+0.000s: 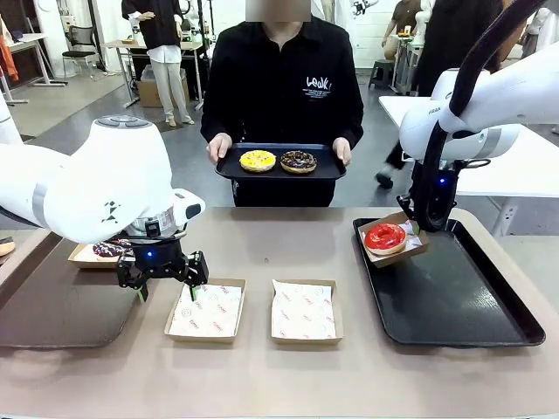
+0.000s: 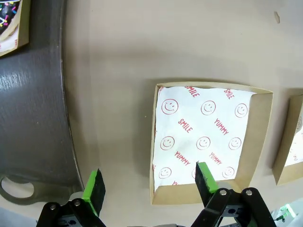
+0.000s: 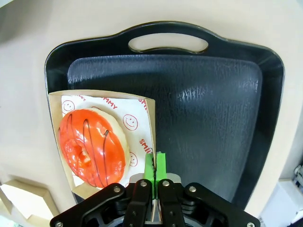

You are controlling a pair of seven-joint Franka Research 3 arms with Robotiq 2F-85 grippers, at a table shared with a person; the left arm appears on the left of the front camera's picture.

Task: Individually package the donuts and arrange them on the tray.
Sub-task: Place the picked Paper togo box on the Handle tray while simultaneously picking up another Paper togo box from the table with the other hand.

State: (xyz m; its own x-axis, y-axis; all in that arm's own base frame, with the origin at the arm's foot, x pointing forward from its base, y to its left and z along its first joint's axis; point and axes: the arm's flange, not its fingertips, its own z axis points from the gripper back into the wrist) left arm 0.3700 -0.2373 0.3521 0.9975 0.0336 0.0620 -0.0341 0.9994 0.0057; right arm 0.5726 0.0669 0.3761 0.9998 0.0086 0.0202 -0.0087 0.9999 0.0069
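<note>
Donuts, 4: yellow donut (image 1: 258, 161) and chocolate donut (image 1: 299, 161) on the person's tray (image 1: 327, 168), dark-striped red donut (image 3: 92, 146) in a tilted box (image 1: 397, 257) on the right tray (image 1: 463, 297), sprinkled donut (image 1: 109, 250) seemingly boxed at left. Right gripper (image 3: 155, 158) pinches the tilted box's wall, pads together; left gripper (image 2: 149, 172) hangs spread wide over another box (image 2: 208, 137).

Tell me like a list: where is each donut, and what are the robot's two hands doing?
red donut: in a paper-lined box at the edge of the right tray
right gripper: shut on that box's rim
left gripper: open, above the edge of the left empty box
sprinkled donut: boxed, on the left tray
yellow donut and chocolate donut: unboxed, on the person's tray
right empty box: on the table
</note>
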